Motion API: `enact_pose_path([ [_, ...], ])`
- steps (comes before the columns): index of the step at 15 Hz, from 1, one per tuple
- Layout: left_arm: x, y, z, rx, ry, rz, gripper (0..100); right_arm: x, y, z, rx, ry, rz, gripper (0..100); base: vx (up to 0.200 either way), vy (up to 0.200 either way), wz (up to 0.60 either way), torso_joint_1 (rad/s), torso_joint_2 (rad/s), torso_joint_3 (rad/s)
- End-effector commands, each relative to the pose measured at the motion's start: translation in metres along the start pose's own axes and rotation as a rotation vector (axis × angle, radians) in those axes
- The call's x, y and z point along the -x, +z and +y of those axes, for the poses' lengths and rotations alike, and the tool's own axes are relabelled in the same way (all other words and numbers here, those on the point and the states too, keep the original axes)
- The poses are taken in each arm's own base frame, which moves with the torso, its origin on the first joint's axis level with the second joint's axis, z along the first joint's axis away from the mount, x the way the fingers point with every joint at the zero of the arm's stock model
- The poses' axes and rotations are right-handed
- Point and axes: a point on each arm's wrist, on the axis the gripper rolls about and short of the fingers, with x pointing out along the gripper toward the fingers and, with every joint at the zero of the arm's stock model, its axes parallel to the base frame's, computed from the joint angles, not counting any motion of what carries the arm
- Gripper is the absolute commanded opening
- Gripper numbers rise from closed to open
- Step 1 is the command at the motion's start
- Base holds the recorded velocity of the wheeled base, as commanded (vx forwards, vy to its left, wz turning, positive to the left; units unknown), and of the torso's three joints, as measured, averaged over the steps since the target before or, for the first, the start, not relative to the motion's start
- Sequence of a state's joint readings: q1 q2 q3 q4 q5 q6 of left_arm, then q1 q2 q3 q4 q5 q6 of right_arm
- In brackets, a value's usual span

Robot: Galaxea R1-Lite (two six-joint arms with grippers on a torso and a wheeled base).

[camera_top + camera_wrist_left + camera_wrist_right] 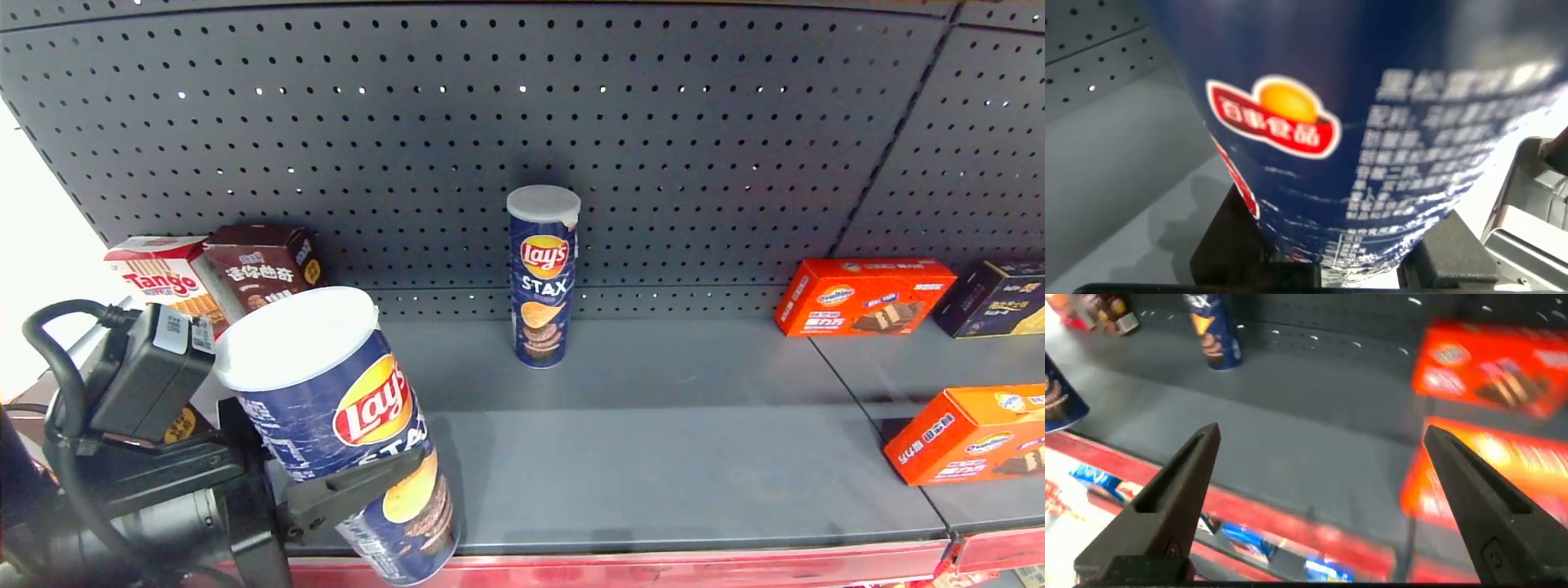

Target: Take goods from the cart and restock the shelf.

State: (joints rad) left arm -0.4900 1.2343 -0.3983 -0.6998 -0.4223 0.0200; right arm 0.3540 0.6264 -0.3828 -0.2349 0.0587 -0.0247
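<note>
On the shelf (653, 441) stands one can (542, 278); left jaws clamp another can (326, 392).

The head camera looks forward and down onto the dark grey metal shelf board (653, 441) and its perforated back panel (620, 106). The left wrist camera sits hard against the tilted blue crisp tube with a white lid (1372, 139). The right wrist camera looks in over the red front edge (1355, 539), past the right gripper (1323, 437), sharing with the head view the upright blue crisp tube with a grey lid (1212, 331) and the orange cardboard boxes (1490, 363).
</note>
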Motion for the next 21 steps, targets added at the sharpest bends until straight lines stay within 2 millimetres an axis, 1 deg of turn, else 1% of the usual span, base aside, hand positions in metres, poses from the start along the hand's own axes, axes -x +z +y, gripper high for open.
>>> enact_pose_path([
  [1,-0.001,-0.003,0.004,0.008,0.016,0.012,0,-0.064,0.008,0.001,0.064,0.053,0.091,100,0.000,0.000,0.00,0.000,0.00,0.000],
  [4,-0.003,-0.004,0.005,0.010,0.016,0.019,0,-0.101,0.007,0.001,0.046,0.072,0.100,100,0.000,0.000,0.00,0.000,0.00,0.000],
  [6,-0.003,-0.004,0.005,0.008,0.017,0.019,0,-0.122,0.013,0.001,0.017,0.132,0.080,100,0.000,0.000,0.00,0.000,0.00,0.000],
  [7,-0.002,-0.004,0.005,0.008,0.019,0.018,0,-0.137,0.017,0.000,0.004,0.136,0.082,100,0.000,0.000,0.00,0.000,0.00,0.000],
  [8,-0.002,-0.004,0.005,0.008,0.021,0.018,0,-0.143,0.019,0.000,0.000,0.145,0.079,100,0.000,0.000,0.00,0.000,0.00,0.000],
  [10,-0.002,-0.004,0.007,0.008,0.031,0.017,0,-0.169,0.035,-0.003,0.001,0.276,0.036,100,0.000,0.000,0.00,0.000,0.00,0.000],
  [12,-0.002,-0.004,0.007,0.009,0.031,0.017,0,-0.196,0.051,-0.003,0.011,0.337,-0.004,100,0.000,0.000,0.00,0.000,0.00,0.000],
  [13,-0.002,-0.004,0.007,0.009,0.031,0.017,0,-0.203,0.053,-0.002,0.013,0.362,-0.009,100,0.000,0.000,0.00,0.000,0.00,0.000],
  [15,-0.002,-0.004,0.007,0.010,0.031,0.019,0,-0.222,0.056,-0.001,0.046,0.547,-0.050,100,0.000,0.000,0.00,0.000,0.00,0.000],
  [18,-0.001,-0.006,0.006,0.014,0.031,0.023,0,-0.237,0.047,0.004,0.069,0.667,-0.083,100,0.000,0.000,0.00,0.000,0.00,0.000],
  [19,0.000,-0.009,0.006,0.018,0.031,0.033,0,-0.244,0.043,0.004,0.096,0.747,-0.117,100,0.000,0.000,0.00,0.000,0.00,0.000],
  [21,0.000,-0.011,0.005,0.021,0.029,0.040,0,-0.251,0.040,0.003,0.119,0.861,-0.156,100,0.000,0.000,0.00,0.000,0.00,0.000],
])
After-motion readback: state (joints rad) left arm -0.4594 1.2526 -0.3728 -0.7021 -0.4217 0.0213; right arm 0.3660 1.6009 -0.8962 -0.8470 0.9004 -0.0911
